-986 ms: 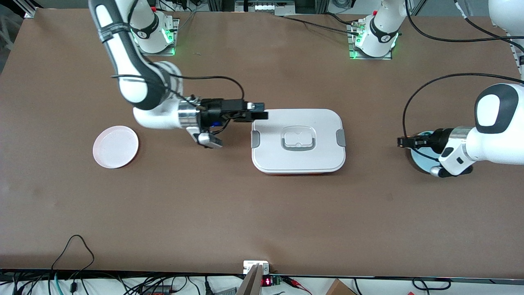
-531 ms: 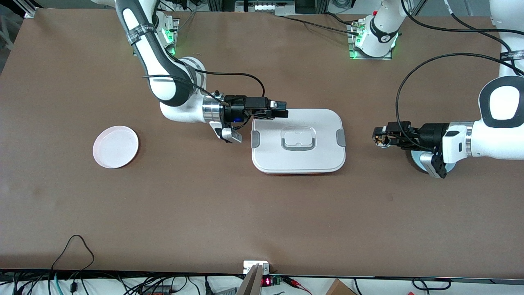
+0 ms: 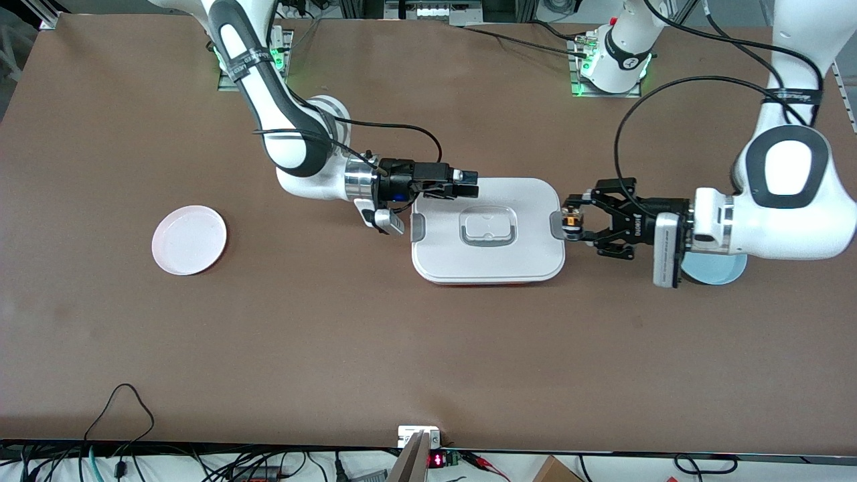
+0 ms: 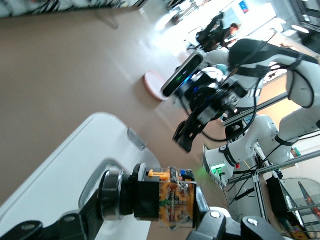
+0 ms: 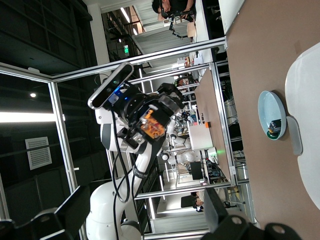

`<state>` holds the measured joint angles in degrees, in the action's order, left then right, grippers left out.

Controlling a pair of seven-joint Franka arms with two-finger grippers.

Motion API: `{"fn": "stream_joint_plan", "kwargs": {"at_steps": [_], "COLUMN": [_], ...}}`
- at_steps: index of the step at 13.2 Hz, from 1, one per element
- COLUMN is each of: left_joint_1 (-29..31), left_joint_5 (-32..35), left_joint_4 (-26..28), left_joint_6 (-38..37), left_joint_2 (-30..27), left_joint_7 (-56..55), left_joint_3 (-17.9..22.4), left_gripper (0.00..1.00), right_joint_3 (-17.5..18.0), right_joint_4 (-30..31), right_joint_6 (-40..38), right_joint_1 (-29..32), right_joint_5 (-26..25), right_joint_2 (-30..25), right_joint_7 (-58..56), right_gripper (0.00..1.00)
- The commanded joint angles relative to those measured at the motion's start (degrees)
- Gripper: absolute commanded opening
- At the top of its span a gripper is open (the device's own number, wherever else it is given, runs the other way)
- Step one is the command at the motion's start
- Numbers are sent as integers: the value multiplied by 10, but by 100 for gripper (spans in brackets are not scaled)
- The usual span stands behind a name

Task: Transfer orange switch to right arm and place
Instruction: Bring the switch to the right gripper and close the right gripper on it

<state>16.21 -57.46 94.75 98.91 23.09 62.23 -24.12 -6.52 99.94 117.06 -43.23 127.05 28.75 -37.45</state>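
Front view: my left end effector point(image 3: 570, 221) hangs level over the 3 o'clock edge of the white lidded box point(image 3: 487, 229), clamped on the orange switch point(image 3: 570, 219). My right end effector point(image 3: 469, 184) hangs over the box's 10 o'clock corner, fingers apart. I judge the handover needs both tips aligned on one line above the lid.

Left wrist view: the switch sits gripped at 6 o'clock, and the right end effector gapes at it from well apart.

Right wrist view: its two fingers point(image 5: 65, 212) are spread wide. I would close them fully on the switch before releasing.
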Motion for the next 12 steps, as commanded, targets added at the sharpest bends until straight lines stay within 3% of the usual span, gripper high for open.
{"fn": "stream_joint_plan", "kwargs": {"at_steps": [1, 5, 7, 12], "left_joint_1": [6, 7, 10, 12], "left_joint_5": [-91, -147, -182, -183], "left_joint_4": [42, 69, 89, 123], "left_joint_6": [17, 36, 49, 47], "left_joint_2": [-7, -10, -11, -32], "left_joint_7": [153, 253, 293, 305], "left_joint_3": [-12, -49, -72, -73], "left_gripper": [10, 10, 10, 10], "right_joint_3": [-3, -3, -3, -4], "right_joint_4": [-38, -63, -77, -92], "right_joint_6": [15, 21, 50, 59], "right_joint_1": [-20, -49, -52, -50], "right_joint_5": [63, 150, 154, 181], "right_joint_2": [31, 57, 58, 53], "right_joint_7": [-10, -7, -3, 30], "right_gripper": [100, 100, 100, 100]}}
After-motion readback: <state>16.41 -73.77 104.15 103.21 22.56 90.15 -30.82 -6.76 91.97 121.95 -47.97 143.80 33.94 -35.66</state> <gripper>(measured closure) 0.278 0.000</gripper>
